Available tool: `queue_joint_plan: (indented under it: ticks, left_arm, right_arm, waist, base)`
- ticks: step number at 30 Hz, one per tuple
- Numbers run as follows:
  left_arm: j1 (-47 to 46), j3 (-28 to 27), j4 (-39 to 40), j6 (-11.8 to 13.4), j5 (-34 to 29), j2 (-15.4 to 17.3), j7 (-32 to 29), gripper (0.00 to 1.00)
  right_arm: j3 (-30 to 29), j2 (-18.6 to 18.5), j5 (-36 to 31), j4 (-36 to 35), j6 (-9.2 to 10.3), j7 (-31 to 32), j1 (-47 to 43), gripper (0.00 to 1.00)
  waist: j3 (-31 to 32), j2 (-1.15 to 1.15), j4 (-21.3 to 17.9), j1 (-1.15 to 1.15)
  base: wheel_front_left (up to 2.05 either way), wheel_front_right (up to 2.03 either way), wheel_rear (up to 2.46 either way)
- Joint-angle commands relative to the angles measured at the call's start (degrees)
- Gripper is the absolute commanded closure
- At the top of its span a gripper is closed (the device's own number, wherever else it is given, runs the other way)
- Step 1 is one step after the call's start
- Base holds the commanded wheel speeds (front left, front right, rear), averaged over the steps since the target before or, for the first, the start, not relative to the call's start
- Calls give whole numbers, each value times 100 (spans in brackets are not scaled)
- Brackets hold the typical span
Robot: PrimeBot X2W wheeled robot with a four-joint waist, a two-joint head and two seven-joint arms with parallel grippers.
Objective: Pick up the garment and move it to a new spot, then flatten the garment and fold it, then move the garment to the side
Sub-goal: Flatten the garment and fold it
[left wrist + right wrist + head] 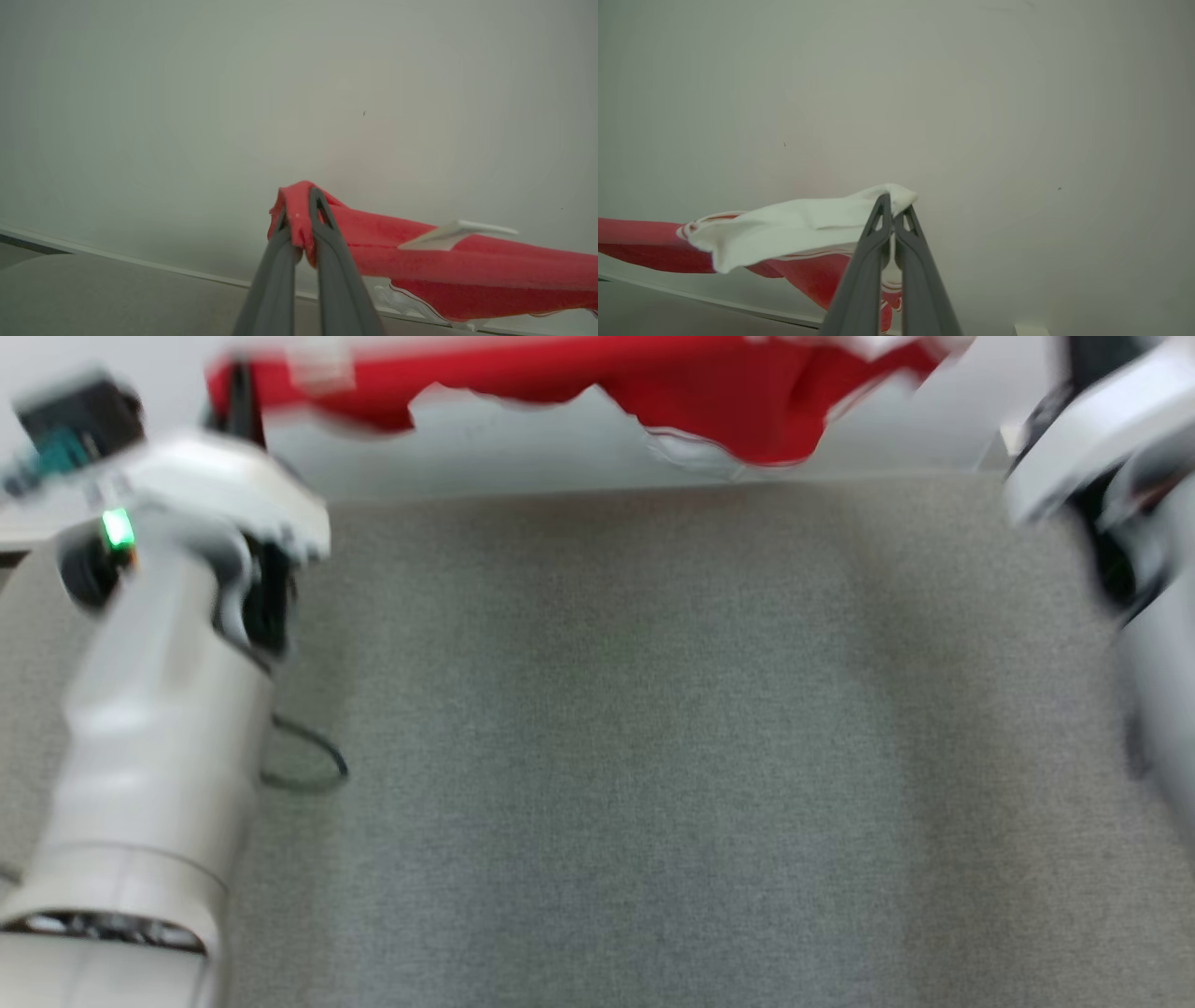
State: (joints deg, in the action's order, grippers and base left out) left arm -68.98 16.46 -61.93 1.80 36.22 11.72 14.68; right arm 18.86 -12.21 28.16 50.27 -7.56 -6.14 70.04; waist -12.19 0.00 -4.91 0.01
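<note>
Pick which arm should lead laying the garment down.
Left, probably: the left end effector is shut on a thin red fold of the garment; the right end effector pinches a thin white edge at its tips.

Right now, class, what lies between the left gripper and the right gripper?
The red garment, stretched in the air from the left gripper to the right gripper, each shut on one end; both wrist views show it.

Red-and-white garment (pixel 738 401), lifted, stretched above grey surface
</note>
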Motion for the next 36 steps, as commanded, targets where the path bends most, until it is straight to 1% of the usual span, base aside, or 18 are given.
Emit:
queue_joint_plan:
  ticks: [1,4,7,11,12,14,16,18,20,23,26,27,30,32,34,36]
  left_arm:
    - [144,-40,-143,10,44,-33,18,100]
    - [527,-74,-615,-34,152,-195,35,100]
    - [872,-31,-880,-96,146,-314,46,100]
    - [1245,-55,-999,-198,199,-376,46,100]
    - [1343,-70,-951,-212,173,-366,48,100]
    - [1545,-215,-633,-181,155,-246,50,100]
    - [1965,-440,-149,-112,96,-140,46,100]
    - [2472,-729,500,-50,-13,-83,47,100]
    - [3060,-1022,1180,6,-169,-46,48,100]
    - [4023,-1282,2137,60,-399,-166,48,100]
    - [4913,-1317,3077,194,-619,-259,48,100]
    - [5184,-1307,3390,278,-671,-263,48,100]
    - [5998,-1230,4489,562,-810,-244,-226,100]
    - [6559,-1205,5349,818,-884,-171,-571,100]
    - [7080,-1206,6264,1095,-980,-71,-954,100]
    - [7542,-1200,7088,1344,-1063,21,-1332,100]
  right_arm:
    - [65,51,106,149,17,-75,-206,100]
    - [273,244,419,574,17,-187,-758,100]
    - [449,375,806,806,17,-346,-1339,100]
    - [597,353,1357,729,17,-626,-2040,100]
    - [600,290,1472,672,17,-702,-2211,100]
    - [694,245,1695,443,17,-800,-2521,100]
    - [705,114,1867,163,17,-872,-2839,100]
    - [729,-8,1974,-200,17,-903,-3204,100]
    - [595,-187,1932,-684,17,-909,-3588,100]
    - [344,-392,1799,-1390,20,-905,-4345,100]
    - [79,-528,1590,-2016,21,-907,-5137,100]
    - [-14,-540,1544,-2242,21,-907,-5390,100]
    - [-394,-581,1349,-2931,21,-714,-6193,100]
    - [-768,-553,1123,-3471,21,-393,-6731,100]
    - [-1212,-429,868,-4133,21,43,-7271,100]
    - [-1657,-229,605,-4848,21,536,-7811,100]
  waist:
    - [-127,0,-18,-1]
    - [-304,0,3,-1]
    - [-429,0,54,-1]
    - [-506,0,82,-1]
    - [-499,0,93,-1]
    - [-508,0,89,-1]
    - [-458,0,68,-1]
    - [-405,0,68,-1]
    - [-326,0,69,-1]
    - [-212,0,121,-1]
    - [-87,0,185,-1]
    - [-54,0,202,-1]
    - [13,0,241,-1]
    - [49,0,252,-1]
    - [58,0,258,-1]
    - [90,0,264,-1]
  base:
    - [0,0,0]
    - [0,0,0]
    - [0,0,0]
    - [0,0,0]
    - [0,0,0]
    - [0,0,0]
    - [0,0,0]
    - [0,0,0]
    - [0,0,0]
    - [0,0,0]
    - [0,0,0]
    - [0,0,0]
    - [0,0,0]
    - [0,0,0]
    - [0,0,0]
    - [0,0,0]
